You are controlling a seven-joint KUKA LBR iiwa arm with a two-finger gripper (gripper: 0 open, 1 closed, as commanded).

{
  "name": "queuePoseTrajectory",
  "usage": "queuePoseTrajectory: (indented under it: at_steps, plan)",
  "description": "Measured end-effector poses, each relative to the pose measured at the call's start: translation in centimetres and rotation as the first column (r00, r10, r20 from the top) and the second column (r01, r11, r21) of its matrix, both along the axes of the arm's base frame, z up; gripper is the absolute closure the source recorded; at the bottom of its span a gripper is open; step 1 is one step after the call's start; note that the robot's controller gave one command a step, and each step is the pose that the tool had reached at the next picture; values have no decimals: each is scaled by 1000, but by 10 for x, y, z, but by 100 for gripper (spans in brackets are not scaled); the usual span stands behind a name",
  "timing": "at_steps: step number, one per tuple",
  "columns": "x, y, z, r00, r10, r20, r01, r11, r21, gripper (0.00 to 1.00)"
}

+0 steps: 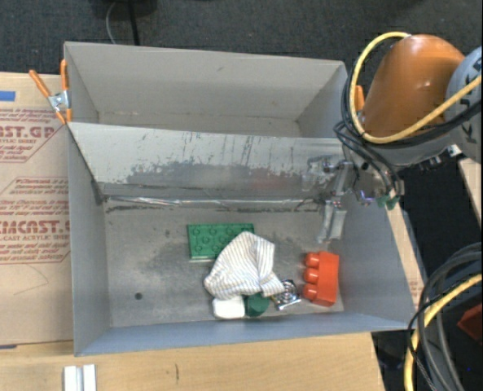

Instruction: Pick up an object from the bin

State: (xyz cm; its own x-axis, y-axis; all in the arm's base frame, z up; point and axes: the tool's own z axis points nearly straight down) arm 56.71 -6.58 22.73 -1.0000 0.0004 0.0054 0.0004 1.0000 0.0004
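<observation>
My gripper point(332, 233) hangs at the right side of the bin, its finger pointing down just above the bin floor. Directly below and in front of it lies an orange-red toy brick point(321, 278) with round studs, apart from the finger. Left of the brick sits a small metal clip point(286, 296), then a crumpled white striped cloth point(243, 265). Nothing shows between the fingers.
A green flat studded plate point(208, 239) lies partly under the cloth near the bin's middle. A white block point(228, 307) and a dark green piece point(257, 305) sit at the cloth's front edge. The arm comes in over the right rim.
</observation>
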Motion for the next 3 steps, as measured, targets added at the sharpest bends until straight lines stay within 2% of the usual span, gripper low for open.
queuePoseTrajectory:
  at_steps: [1,2,3]
  plan:
    - [1,0,5,1000,1,8,-1,1000,-1,0]
    - [-15,17,-26,998,60,12,-60,998,-2,0]
    - [-19,9,-85,995,96,13,-96,995,0,0]
